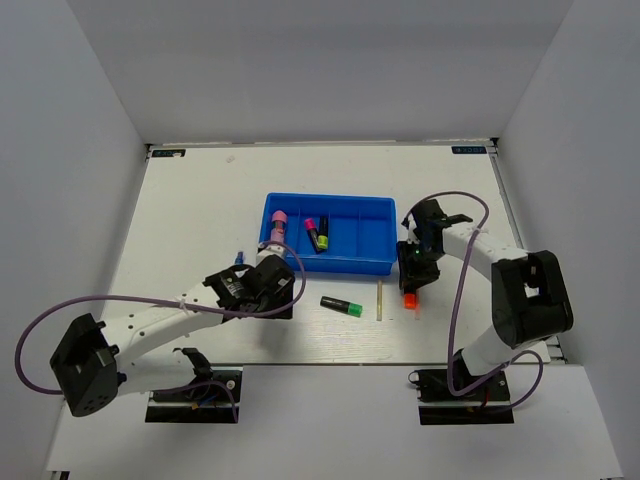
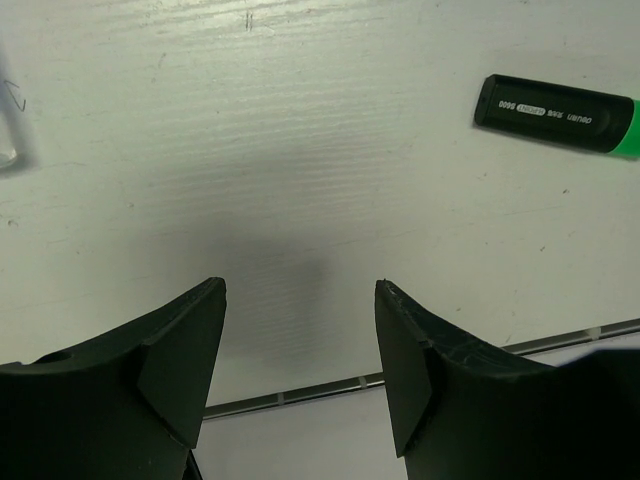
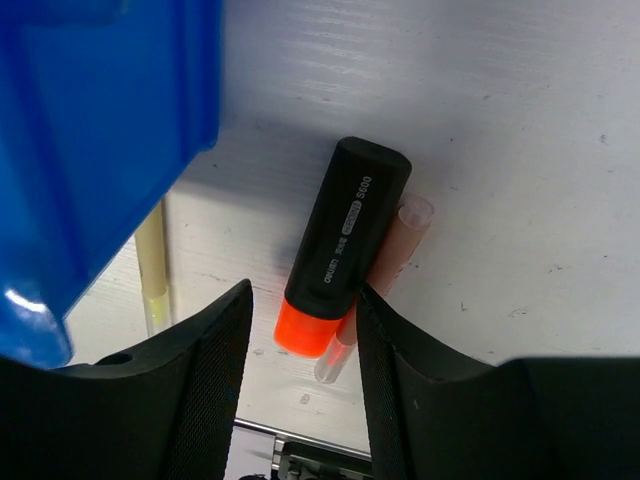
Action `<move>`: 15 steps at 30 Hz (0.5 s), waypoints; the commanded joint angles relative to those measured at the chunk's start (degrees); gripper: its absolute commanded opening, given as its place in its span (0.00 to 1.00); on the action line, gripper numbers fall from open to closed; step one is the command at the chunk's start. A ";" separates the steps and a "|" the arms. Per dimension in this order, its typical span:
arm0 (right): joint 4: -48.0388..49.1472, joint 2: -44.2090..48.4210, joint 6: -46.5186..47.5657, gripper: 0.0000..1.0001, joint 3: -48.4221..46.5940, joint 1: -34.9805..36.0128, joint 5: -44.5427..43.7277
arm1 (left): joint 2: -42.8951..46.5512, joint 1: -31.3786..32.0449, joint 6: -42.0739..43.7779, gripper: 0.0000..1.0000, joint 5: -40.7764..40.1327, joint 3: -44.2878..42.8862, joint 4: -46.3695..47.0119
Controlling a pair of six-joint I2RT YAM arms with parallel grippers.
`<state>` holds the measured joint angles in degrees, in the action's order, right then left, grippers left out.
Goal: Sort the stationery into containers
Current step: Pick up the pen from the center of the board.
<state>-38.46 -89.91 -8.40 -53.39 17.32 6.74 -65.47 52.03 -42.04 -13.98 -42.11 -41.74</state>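
The orange highlighter lies on the white table with its orange end between the tips of the right gripper. Those jaws stand partly apart and straddle that end. They are not closed on it: in the right wrist view a strip of table shows between the left-hand finger and the orange end. Pressed along the highlighter's other side is a reddish see-through stick, just beside the right-hand finger; whether they touch cannot be told.

At the upper left of that view the corner of the blue tray hangs over the scene, close to the highlighter's black end. A pale stick lies below the tray corner, apart from the highlighter. In the top view this pair sits at centre right, just below the tray's right end.

The tray's leftmost compartment holds a pink bottle-like item. The next compartment holds two highlighters, one pink-ended and one yellow-ended.

The green highlighter lies on the table at the upper right of the left wrist view, well clear of the left gripper. Those jaws are wide apart over bare table and hold nothing.

The orange highlighter's long axis runs steeply from upper right to lower left in the right wrist view, orange end lowest. The reddish stick lies parallel to it. The green highlighter lies almost level, green end to the right.
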 commanded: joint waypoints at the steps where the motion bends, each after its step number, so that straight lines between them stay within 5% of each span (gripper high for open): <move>1: 0.93 -1.49 -1.17 0.50 -0.49 -0.36 -1.73 | 2.28 0.70 -1.81 0.72 -0.79 1.06 2.27; 15: 0.40 -5.63 -1.44 0.50 -1.90 0.08 -5.95 | 2.63 1.49 -2.61 0.72 -1.23 1.59 2.45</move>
<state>-38.68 -93.95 -9.10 -54.04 17.28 3.14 -64.60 53.10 -43.99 -14.17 -40.88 -40.23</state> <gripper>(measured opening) 0.494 0.716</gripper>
